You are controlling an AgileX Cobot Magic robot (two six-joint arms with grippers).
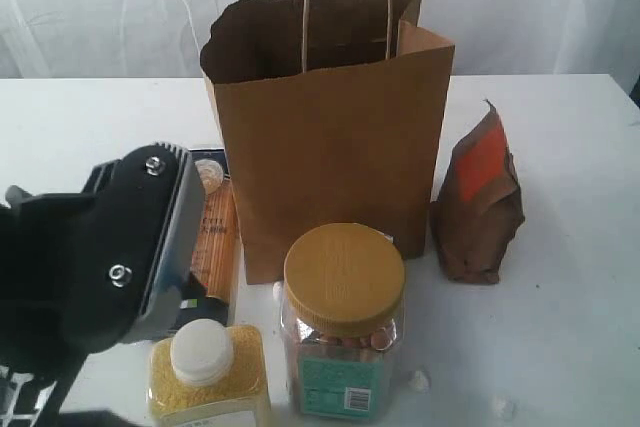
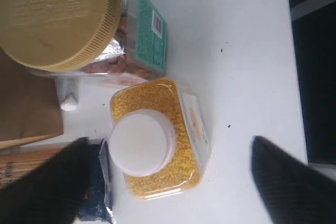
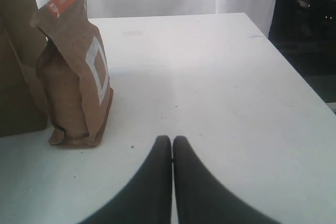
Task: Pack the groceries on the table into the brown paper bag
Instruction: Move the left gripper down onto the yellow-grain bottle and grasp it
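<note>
Exterior view: brown paper bag [image 1: 330,157] stands upright and open at the middle of the bench [image 1: 570,327]; brown orange-labelled pouch [image 1: 478,202] upright just beside its right flank, yellow-lidded clear jar [image 1: 343,322] in front, white-capped yellow-grain bottle [image 1: 208,372] just left of the jar, spaghetti packet [image 1: 218,237] flat by the bag's left side, partly hidden. Left wrist view: left jaws wide apart, straddling the bottle from above, clear of it. Right wrist view: right jaws pressed together, empty, pouch near.
</note>
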